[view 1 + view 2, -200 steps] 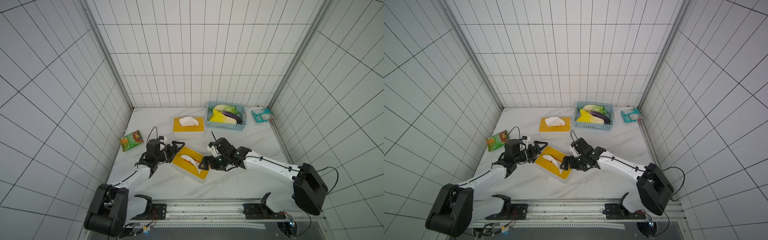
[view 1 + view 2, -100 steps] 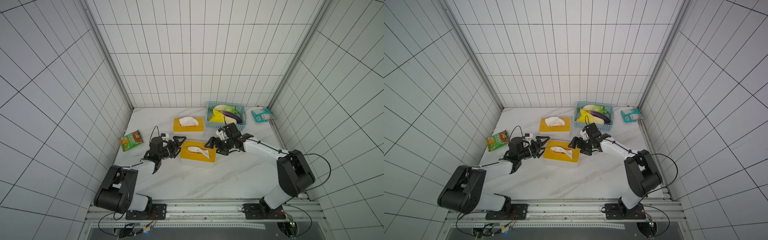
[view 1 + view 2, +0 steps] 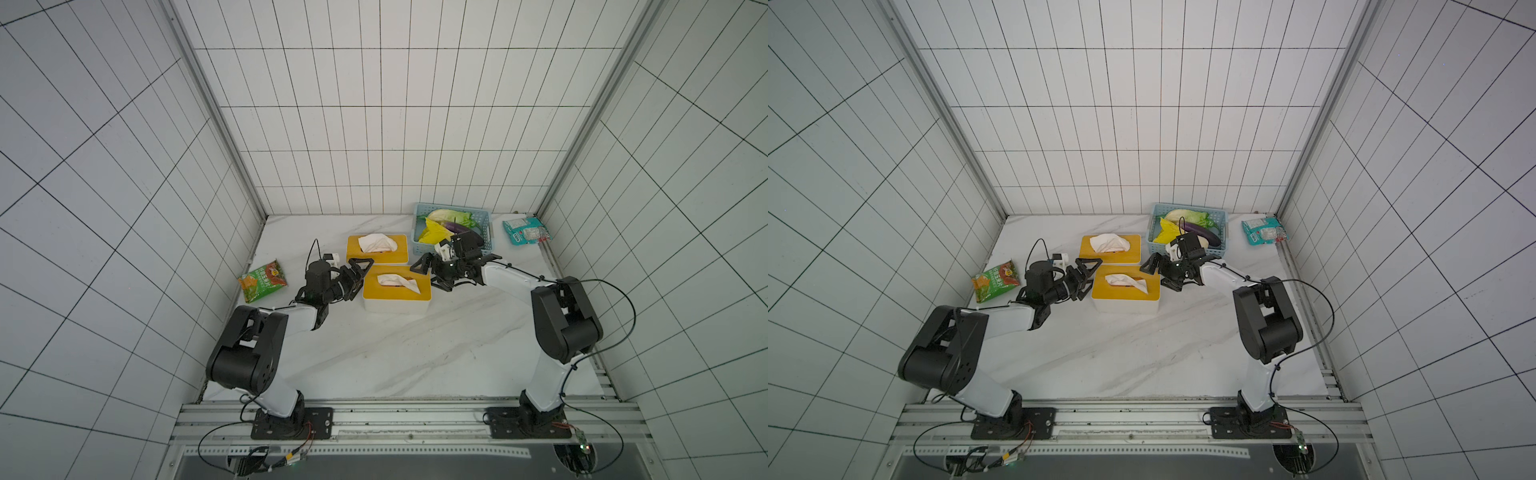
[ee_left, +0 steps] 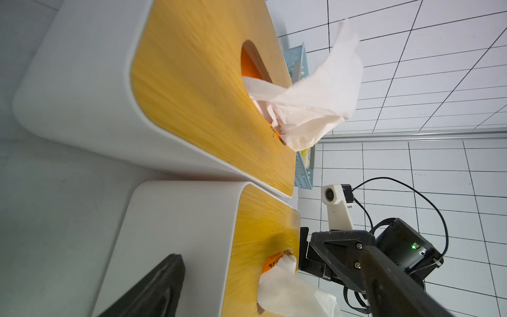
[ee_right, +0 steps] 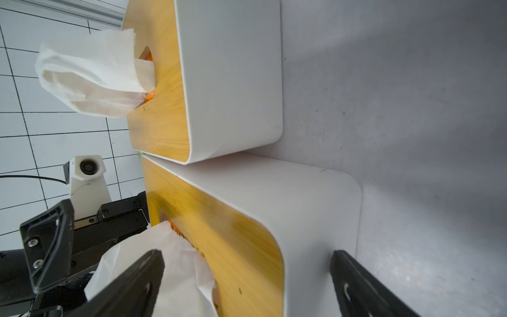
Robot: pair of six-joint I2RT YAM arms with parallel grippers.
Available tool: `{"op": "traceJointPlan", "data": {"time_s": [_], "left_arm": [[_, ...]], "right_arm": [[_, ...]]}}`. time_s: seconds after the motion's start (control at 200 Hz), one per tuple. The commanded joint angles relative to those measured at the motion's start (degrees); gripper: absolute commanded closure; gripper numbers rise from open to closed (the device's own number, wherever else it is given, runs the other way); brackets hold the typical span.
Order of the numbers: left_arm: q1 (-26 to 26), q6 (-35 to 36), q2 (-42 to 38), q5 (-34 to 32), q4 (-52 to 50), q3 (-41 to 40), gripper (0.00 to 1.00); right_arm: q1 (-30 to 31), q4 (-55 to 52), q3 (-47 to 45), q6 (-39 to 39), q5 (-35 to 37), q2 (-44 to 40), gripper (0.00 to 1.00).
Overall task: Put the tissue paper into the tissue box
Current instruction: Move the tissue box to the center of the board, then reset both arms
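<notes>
The tissue box stands on the bench, just in front of a second box. The tissue paper protrudes from its lid slot. The left end effector and the right end effector flank its short ends, jaws fully spread, gripping nothing.

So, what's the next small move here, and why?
Probably draw the left gripper and right gripper back off the near box. It sits flat beside the far box, tissue poking from its slot, and both stand open at its ends.
</notes>
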Motion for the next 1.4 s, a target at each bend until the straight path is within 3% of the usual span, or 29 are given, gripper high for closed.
{"op": "traceJointPlan", "data": {"time_s": [0.0,0.095,0.195,0.295,0.41,0.52,0.63,0.795,0.929,1.074,1.164,1.254,1.394], "left_arm": [[-0.5,1.3,0.1,2.2,2.1,1.6,0.02],[0.9,4.8,-2.7,0.9,-2.3,2.0,0.02],[2.4,12.3,-8.1,-3.2,-13.1,3.5,0.02],[2.6,22.6,-14.7,-12.7,-24.4,5.8,0.02],[2.0,31.8,-21.7,-25.3,-29.5,6.2,0.02],[1.6,38.1,-27.1,-37.1,-27.8,3.6,0.02],[1.7,44.0,-30.9,-47.0,-19.0,-1.7,0.02],[2.3,53.4,-32.4,-59.2,-9.7,-7.4,0.02],[3.8,56.2,-30.8,-66.5,-1.9,-11.9,0.02],[4.6,61.8,-23.7,-70.3,11.1,-16.2,0.02],[5.0,60.7,-17.6,-71.7,15.4,-16.4,0.01],[5.4,60.4,-13.7,-69.3,12.8,-14.5,0.02],[6.5,61.6,-5.3,-67.2,24.6,-16.2,0.01]], "right_arm": [[-0.3,2.7,1.3,-0.4,-2.1,-0.1,0.01],[-1.1,1.8,-0.6,-2.6,1.1,-3.8,0.01],[-1.1,-1.7,-2.6,-8.3,9.4,-9.5,0.01],[-1.2,-3.0,-6.0,-14.1,19.3,-17.2,0.01],[-1.2,-1.1,-12.3,-20.1,32.6,-28.2,0.01],[-1.4,4.5,-20.5,-25.4,47.3,-38.0,0.01],[-2.6,10.1,-27.8,-29.8,59.8,-45.5,0.01],[-5.1,22.8,-40.0,-38.4,70.0,-51.8,0.01],[-7.5,34.2,-48.7,-43.5,72.5,-53.2,0.01],[-11.8,42.6,-52.8,-43.3,71.8,-49.1,0.01],[-14.5,47.4,-53.2,-43.0,69.7,-43.1,0.01],[-15.7,55.5,-53.9,-42.7,68.4,-35.3,0.01],[-15.8,65.3,-53.0,-45.9,67.0,-24.9,0.00]]}}
